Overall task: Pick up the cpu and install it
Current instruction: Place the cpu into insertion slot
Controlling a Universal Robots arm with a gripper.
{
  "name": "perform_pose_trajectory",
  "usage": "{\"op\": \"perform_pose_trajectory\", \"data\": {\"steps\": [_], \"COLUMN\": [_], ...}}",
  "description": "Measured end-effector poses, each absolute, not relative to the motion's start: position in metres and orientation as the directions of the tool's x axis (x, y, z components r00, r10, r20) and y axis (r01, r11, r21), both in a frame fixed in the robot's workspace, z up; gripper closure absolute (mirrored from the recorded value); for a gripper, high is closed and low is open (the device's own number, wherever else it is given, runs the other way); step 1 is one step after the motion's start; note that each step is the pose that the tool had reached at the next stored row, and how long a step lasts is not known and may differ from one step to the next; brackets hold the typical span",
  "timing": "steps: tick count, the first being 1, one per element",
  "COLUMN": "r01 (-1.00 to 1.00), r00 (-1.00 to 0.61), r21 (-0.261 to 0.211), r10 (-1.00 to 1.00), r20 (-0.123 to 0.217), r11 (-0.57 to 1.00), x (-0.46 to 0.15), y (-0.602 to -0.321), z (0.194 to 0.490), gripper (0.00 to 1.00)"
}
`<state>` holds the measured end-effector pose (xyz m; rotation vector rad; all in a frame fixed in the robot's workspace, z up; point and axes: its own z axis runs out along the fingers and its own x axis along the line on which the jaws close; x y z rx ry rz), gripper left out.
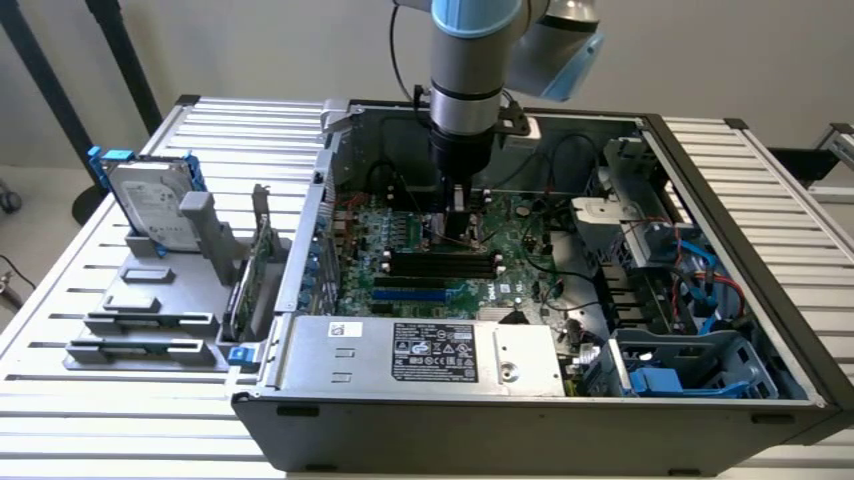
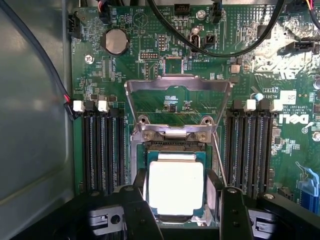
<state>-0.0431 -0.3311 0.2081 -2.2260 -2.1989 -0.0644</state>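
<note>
Wrist view, cpu (image 2: 176, 186) held in pincer (image 2: 181, 197), exterior view, hard drive (image 1: 150, 205)

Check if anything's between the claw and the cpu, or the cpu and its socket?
Nothing visible. The cpu is held in the claw, just over the socket. The load plate is hinged up, off the socket, and the black cables cross the board beyond it, not over the cpu.
</note>
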Motion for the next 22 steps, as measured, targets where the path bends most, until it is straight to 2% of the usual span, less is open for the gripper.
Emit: {"op": "perform_pose_trajectory", "data": {"steps": [22], "r01": [1.000], "r00": [0.019], "r21": [0.020], "r10": [0.999], "r20": [0.033], "r11": [-0.020], "x": [-0.0431], "y": [-0.3304], "z": [0.2016], "gripper": [0.45]}}
